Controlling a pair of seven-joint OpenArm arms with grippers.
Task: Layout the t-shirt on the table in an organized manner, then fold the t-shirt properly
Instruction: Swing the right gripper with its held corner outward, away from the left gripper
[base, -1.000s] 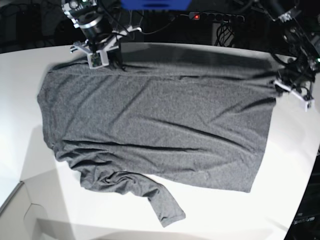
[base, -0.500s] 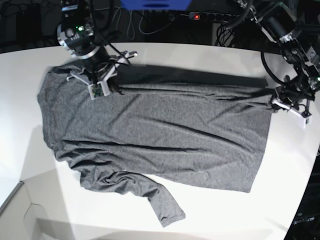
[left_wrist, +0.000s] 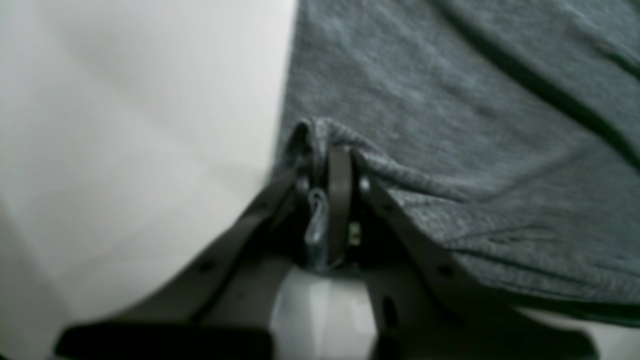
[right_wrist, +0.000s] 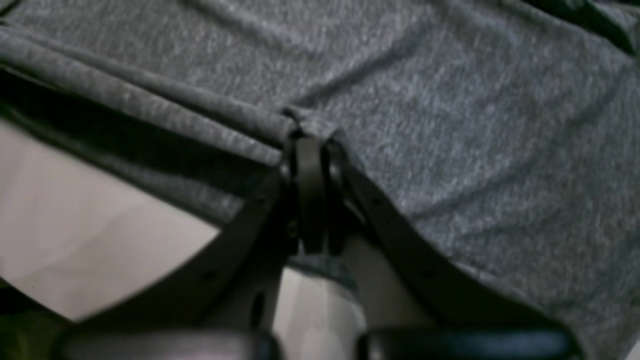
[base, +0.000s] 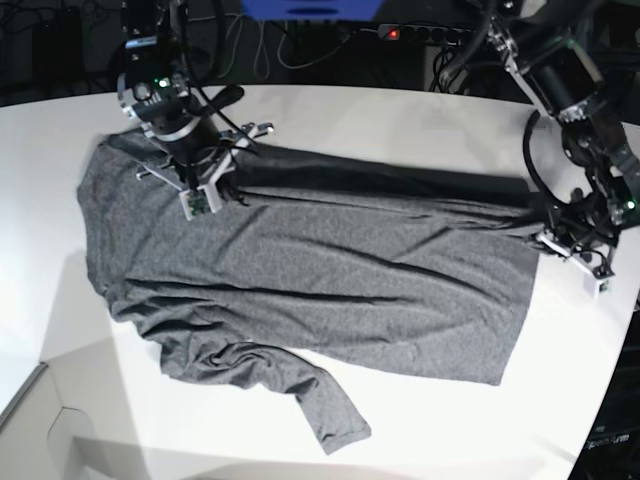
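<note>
The white table (base: 420, 420) fills the room's middle, and the charcoal t-shirt (base: 320, 280) lies spread across it with its long axis running side to side in the base view, collar end toward that view's left, hem toward its right. One sleeve (base: 325, 405) trails crumpled off the near edge.

The far long edge of the shirt is lifted and doubled over toward the near side, making a dark fold line between the two arms.

The right gripper (base: 205, 190) is clenched on a pinch of that edge near the shoulder; its wrist view shows the fabric bunched between the closed jaws. The left gripper (base: 560, 235) is likewise clamped on the far hem corner (left_wrist: 320, 132).

So both arms sit at the ends of one edge, and the rest of the shirt lies on the near side of both. I'd judge the coming move lowers that edge a little, and then both grippers let go.
</note>
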